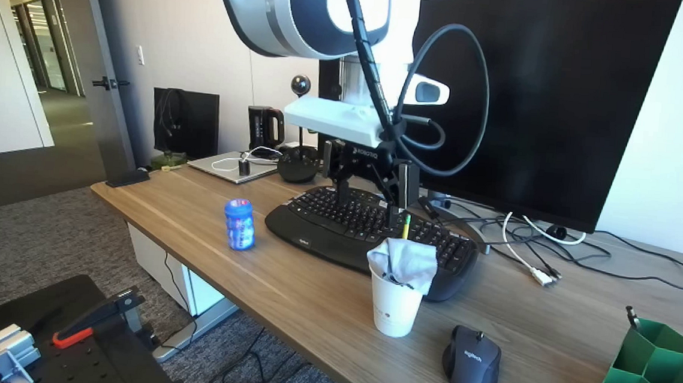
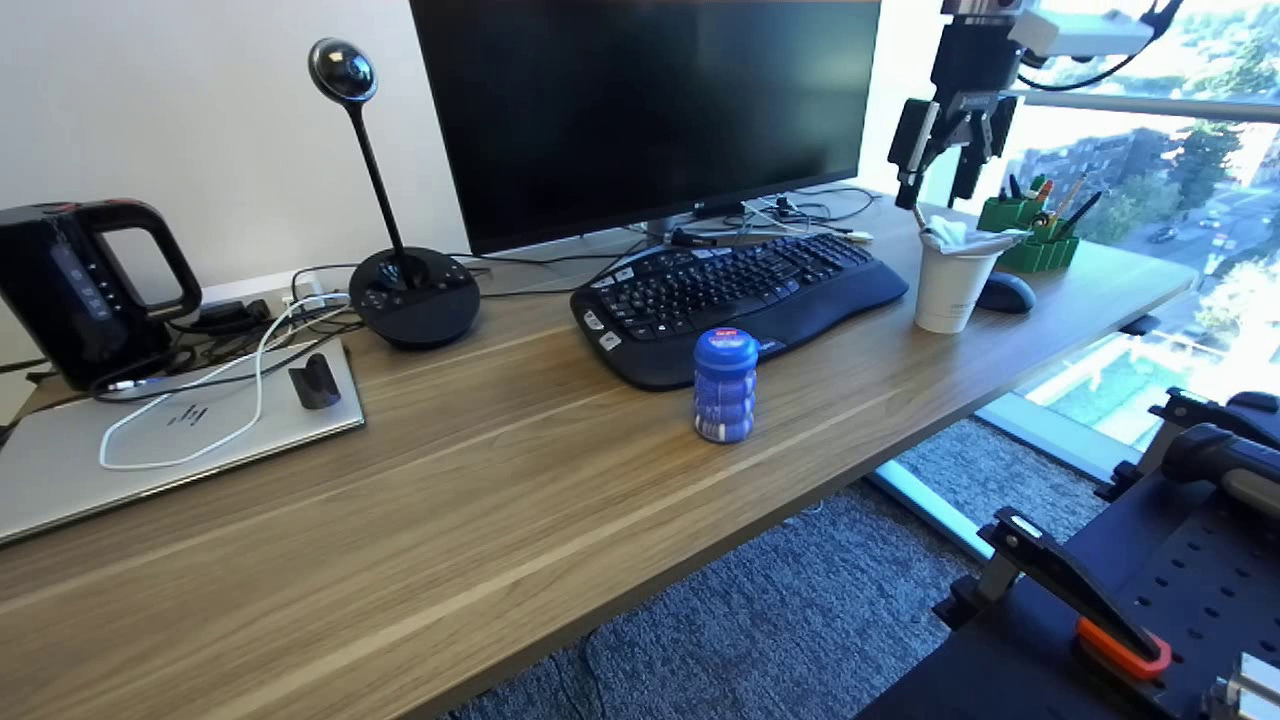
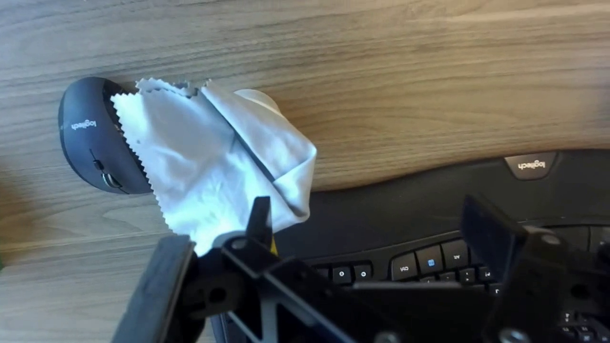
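My gripper [image 1: 367, 208] stands open above the keyboard [image 3: 381, 228], nothing between its fingers. A white paper cup [image 1: 393, 309] is nearest to it, upright on the desk, with a pale grey cloth [image 3: 209, 162] stuffed in and draped over its rim. A yellow and green pencil [image 1: 406, 227] pokes up from the cup; the wrist view shows only a yellow sliver beside the left finger [image 3: 259, 216]. Whether that finger touches pencil or cloth I cannot tell. In an exterior view the gripper [image 2: 937, 190] hangs just above the cup [image 2: 950, 290]. The cloth hides the cup's inside.
A dark mouse [image 1: 471, 360] lies beside the cup, near a green pen holder [image 1: 635, 368]. A blue bottle [image 2: 725, 385] stands before the keyboard. Behind are a large monitor [image 2: 650, 120], loose cables and a webcam stand [image 2: 415, 300]. A kettle [image 2: 80, 290] and laptop [image 2: 230, 410] sit farther along.
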### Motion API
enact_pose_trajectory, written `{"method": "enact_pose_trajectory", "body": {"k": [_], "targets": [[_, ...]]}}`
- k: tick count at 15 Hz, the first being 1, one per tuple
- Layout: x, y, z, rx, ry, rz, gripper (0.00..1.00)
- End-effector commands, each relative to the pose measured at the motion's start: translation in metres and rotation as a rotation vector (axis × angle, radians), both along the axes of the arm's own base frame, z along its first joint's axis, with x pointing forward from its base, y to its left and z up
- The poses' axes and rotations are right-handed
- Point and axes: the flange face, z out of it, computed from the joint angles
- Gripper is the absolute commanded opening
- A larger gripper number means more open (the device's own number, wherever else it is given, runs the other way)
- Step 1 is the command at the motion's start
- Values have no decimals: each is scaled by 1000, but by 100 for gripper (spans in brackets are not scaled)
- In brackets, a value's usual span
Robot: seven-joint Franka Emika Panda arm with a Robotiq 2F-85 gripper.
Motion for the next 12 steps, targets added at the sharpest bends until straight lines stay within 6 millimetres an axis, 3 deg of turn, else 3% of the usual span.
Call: {"method": "enact_pose_trajectory", "body": {"k": [1, 12], "targets": [[-3, -1, -6, -10, -7, 48, 100], [3, 1, -29, -17, -13, 140, 100]]}}
